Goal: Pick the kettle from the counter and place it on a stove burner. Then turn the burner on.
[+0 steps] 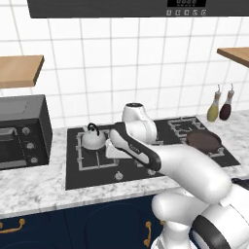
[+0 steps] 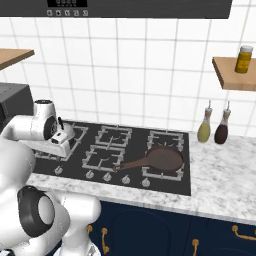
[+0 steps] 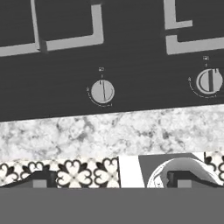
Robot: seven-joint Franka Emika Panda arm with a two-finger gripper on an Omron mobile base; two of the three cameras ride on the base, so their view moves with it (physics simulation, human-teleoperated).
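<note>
The silver-white kettle [image 1: 93, 137] stands upright on the rear of the big left stove burner [image 1: 90, 158], its black handle arched above it. My arm reaches over the stove just right of the kettle, apart from it. My gripper [image 1: 113, 149] [image 2: 61, 143] hangs low over the stove's front. In the hand view the gripper [image 3: 111, 181] is open, its fingertips [image 3: 39, 180] wide apart with nothing between them. It looks down on a round silver knob [image 3: 103, 92], a second knob [image 3: 209, 81], the burner's grate [image 3: 65, 41] and the marbled counter [image 3: 109, 131] edge.
A dark brown frying pan [image 1: 203, 141] [image 2: 162, 159] sits on a right-hand grate, handle pointing left. Two bottles [image 1: 219, 107] stand at the back right. A black oven [image 1: 22, 131] fills the counter's left end. A row of knobs [image 2: 107, 176] lines the stove front.
</note>
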